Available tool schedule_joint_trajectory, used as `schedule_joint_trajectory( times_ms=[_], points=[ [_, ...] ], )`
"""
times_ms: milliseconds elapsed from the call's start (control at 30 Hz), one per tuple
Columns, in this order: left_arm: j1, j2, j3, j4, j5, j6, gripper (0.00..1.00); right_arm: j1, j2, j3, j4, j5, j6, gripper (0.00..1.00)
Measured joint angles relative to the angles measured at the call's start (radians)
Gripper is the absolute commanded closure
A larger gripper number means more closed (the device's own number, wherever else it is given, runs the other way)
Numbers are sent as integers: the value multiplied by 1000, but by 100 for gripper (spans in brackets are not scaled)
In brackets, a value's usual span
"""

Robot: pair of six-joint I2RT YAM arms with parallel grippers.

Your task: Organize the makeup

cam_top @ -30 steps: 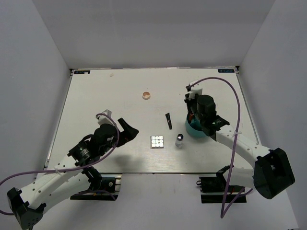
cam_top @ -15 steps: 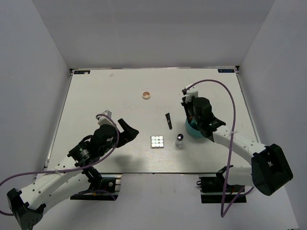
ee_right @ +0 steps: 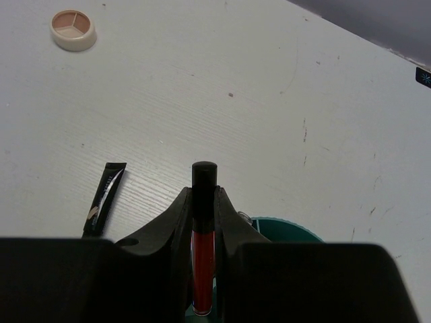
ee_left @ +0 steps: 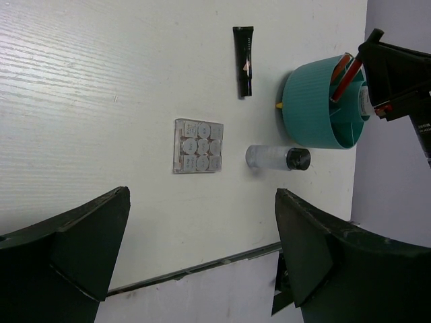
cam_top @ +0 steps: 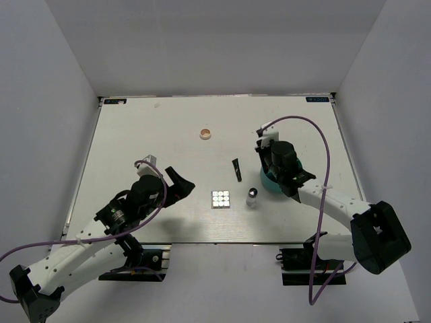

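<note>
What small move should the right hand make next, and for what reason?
Probably lower the right hand slightly, then open it. It is shut on the red-and-black pencil, whose lower end points into the teal tub, so a short descent should seat the pencil inside before release.

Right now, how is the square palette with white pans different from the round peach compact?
The square palette with white pans has nine pans; the round peach compact has three. The palette lies near the front edge of the white table, the compact farther back. Both lie flat, pans showing, with no gripper touching them.
</note>
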Motion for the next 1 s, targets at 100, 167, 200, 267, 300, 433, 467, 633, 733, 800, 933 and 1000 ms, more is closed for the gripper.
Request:
schedule_joint_trajectory(
  times_ms=[100, 167, 200, 267, 300, 433, 467, 633, 733, 800, 933, 1000],
  points=[
    [0, 0, 0, 0, 0, 0, 2, 0, 0, -11, 8, 4, 11, 100],
    [0, 0, 0, 0, 0, 0, 2, 0, 0, -18, 15, 9, 15, 100],
    [0, 0, 0, 0, 0, 0, 2, 0, 0, -21, 18, 13, 17, 100],
    [0, 0, 0, -2, 0, 0, 2, 0, 0, -28, 21, 19, 19, 100],
    [0, 0, 0, -3, 0, 0, 2, 0, 0, -32, 25, 21, 19, 100],
    [0, -2, 0, -8, 0, 0, 2, 0, 0, -48, 37, 23, 25, 100],
    [0, -2, 0, -8, 0, 0, 2, 0, 0, -51, 41, 23, 26, 100],
    [0, -5, 0, -8, 0, 0, 2, 0, 0, -58, 43, 23, 29, 89],
    [0, -5, 0, -8, 0, 0, 2, 0, 0, -58, 44, 23, 32, 80],
    [0, -5, 0, -9, 0, 0, 2, 0, 0, -58, 44, 22, 34, 74],
    [0, -5, 0, -9, 0, 0, 2, 0, -2, -58, 43, 22, 34, 67],
    [0, -5, 0, -10, 0, 0, 2, 0, -6, -58, 42, 21, 32, 65]
  ],
)
